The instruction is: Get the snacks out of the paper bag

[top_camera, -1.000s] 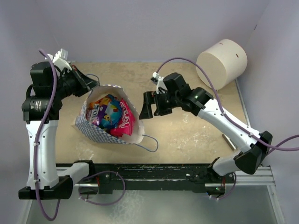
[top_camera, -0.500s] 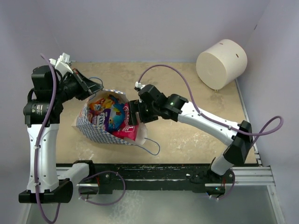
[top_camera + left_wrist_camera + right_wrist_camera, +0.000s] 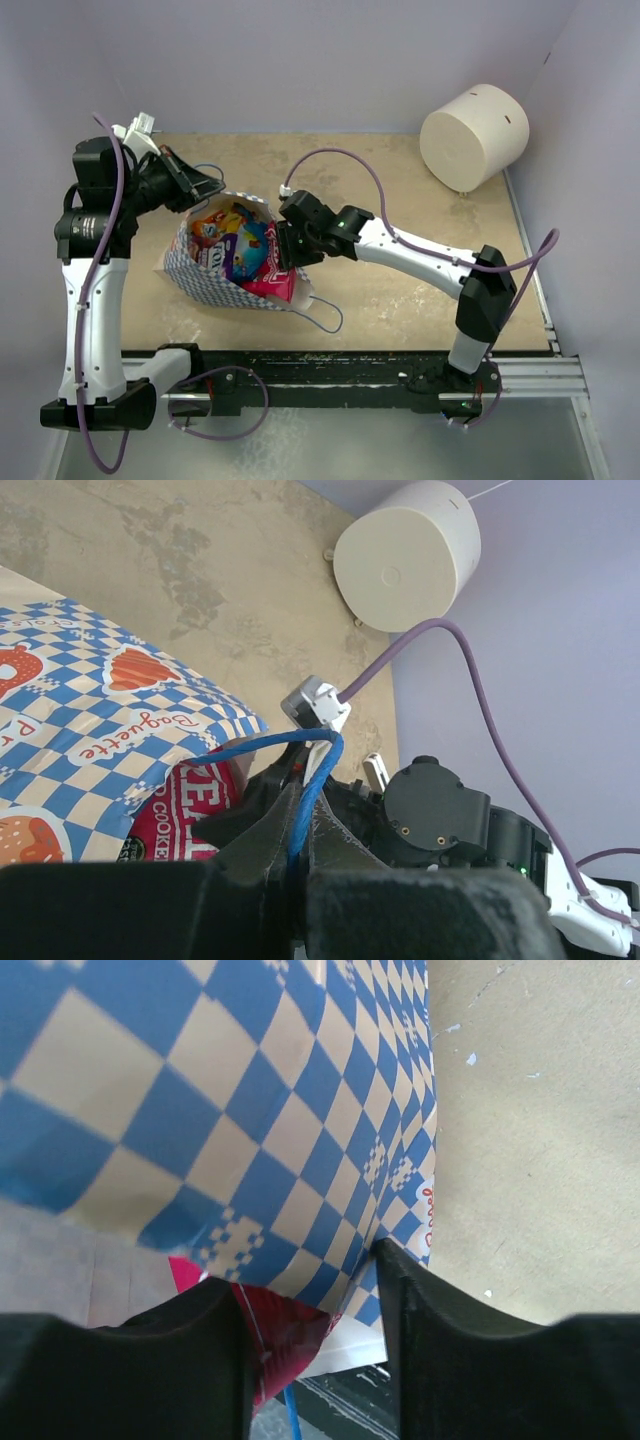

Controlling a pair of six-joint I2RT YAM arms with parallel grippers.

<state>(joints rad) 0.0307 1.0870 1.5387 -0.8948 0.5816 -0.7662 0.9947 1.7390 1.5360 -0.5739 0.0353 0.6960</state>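
Observation:
The paper bag (image 3: 200,278), blue-and-white checkered, lies open on the table with its mouth up. Several bright snacks (image 3: 235,240) fill it, with a pink-red packet (image 3: 268,280) against the right wall. My left gripper (image 3: 205,185) is shut on the bag's blue cord handle (image 3: 312,775) at the far rim. In the left wrist view a red packet (image 3: 185,805) shows under the bag's (image 3: 90,730) edge. My right gripper (image 3: 285,250) sits at the right rim. Its jaws are partly open and straddle the checkered wall (image 3: 250,1110) and a red packet (image 3: 285,1335).
A big white cylinder (image 3: 473,135) lies at the table's back right corner. The bag's second cord handle (image 3: 325,315) trails loose on the table by the near edge. A black rail (image 3: 330,370) runs along the front.
My right arm has swung left from mid-table to the bag's right rim, and its jaws have narrowed around the wall and the packet. The left gripper keeps hold of the handle.

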